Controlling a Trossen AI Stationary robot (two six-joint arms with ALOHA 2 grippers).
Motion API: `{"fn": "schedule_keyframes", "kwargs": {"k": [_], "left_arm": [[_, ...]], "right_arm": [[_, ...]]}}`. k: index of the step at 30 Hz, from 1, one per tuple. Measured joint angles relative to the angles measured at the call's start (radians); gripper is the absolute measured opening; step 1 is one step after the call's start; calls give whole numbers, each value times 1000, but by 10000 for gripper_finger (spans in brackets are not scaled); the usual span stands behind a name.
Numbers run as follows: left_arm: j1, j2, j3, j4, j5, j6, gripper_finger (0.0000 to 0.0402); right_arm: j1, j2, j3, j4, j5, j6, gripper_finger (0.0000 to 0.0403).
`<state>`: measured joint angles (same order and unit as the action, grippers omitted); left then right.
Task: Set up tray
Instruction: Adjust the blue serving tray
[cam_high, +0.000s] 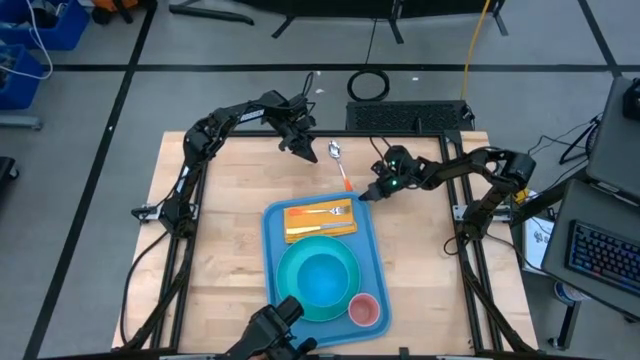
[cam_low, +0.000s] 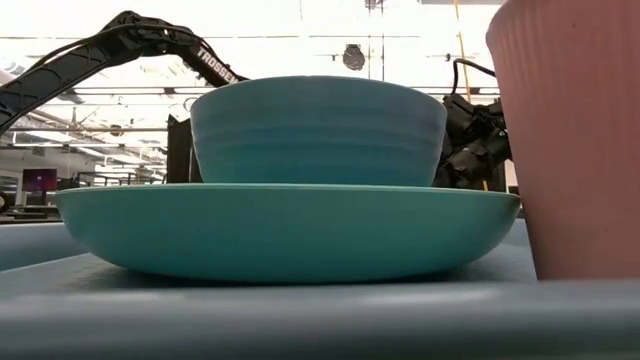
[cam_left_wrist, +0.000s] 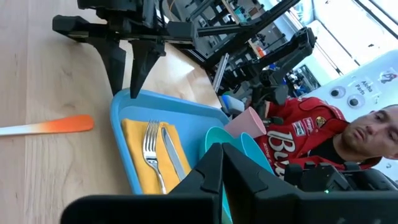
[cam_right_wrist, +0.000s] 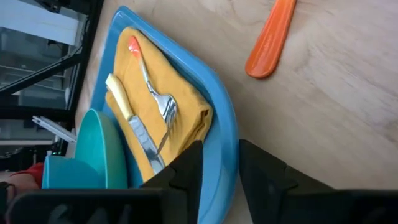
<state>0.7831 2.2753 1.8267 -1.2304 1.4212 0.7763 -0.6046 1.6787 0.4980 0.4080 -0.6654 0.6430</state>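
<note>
Evidently the spoon (cam_high: 341, 166) with the orange handle lies on the bare table (cam_high: 220, 230) just beyond the tray (cam_high: 372, 240), which sits mid-table with napkin (cam_high: 320, 222), fork (cam_right_wrist: 163, 104), knife (cam_right_wrist: 134, 127), plate (cam_high: 290, 290), bowl (cam_high: 322, 277) and pink cup (cam_high: 364, 310) aboard. To finish well, the right gripper (cam_high: 378, 192), hovering narrowly parted over the tray's far corner, should take the handle squarely and lay it beside the fork. The left gripper (cam_high: 300, 147) hangs pinched shut and empty to the left of the spoon; the low view, blocked by crockery, hides the spoon.

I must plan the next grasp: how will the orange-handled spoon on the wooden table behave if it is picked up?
The orange-handled spoon looks thin and stiff, probably light. It lies flat on the wooden table, so pinching it may be awkward, and its smooth handle might slip.
</note>
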Motion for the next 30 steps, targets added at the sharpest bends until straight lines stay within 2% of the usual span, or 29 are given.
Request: {"fn": "schedule_keyframes", "kwargs": {"k": [5,10,13,17,19,22,26,30], "left_arm": [[0,0,0,0,2,-2,22],[0,0,0,1,19,0,11],[0,0,0,1,19,0,4],[0,0,0,1,19,0,16],[0,0,0,1,19,1,21],[0,0,0,1,19,1,18],[0,0,0,1,20,4,4],[0,0,0,1,20,2,12]], "right_arm": [[-19,-18,0,-13,-20,-8,115],[-57,-81,-2,-58,-29,-55,122],[-79,-122,-3,-123,-47,-53,123],[-90,-168,-3,-272,-69,-72,125],[-81,-185,-3,-380,-68,-104,125],[-56,-197,-2,-454,-65,-132,125],[-14,-198,-3,-455,-69,-132,125],[36,-198,-2,-456,-69,-128,126]]}}
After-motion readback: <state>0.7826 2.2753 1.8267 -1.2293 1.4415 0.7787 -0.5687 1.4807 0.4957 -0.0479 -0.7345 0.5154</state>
